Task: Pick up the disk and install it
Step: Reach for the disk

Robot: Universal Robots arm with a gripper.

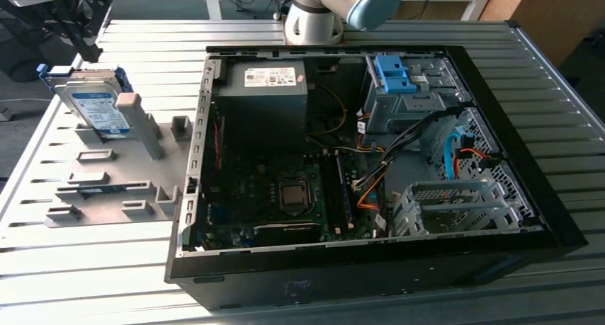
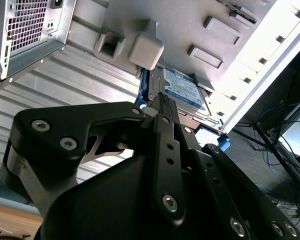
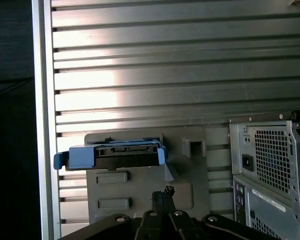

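On rack (image 1: 121, 170): disk (image 1: 95, 107) w/ label, exterior view

arm (image 1: 312, 20): silver-grey, blue joint cap | pincer (image 2: 162, 101): black links, silver screws, seemingly matte

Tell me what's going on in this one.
A robot arm is working beside an open computer case on a slatted table. Its gripper is shut and empty, hovering close to the disk. The disk stands in a grey fixture at the exterior view's left, not yet picked up.
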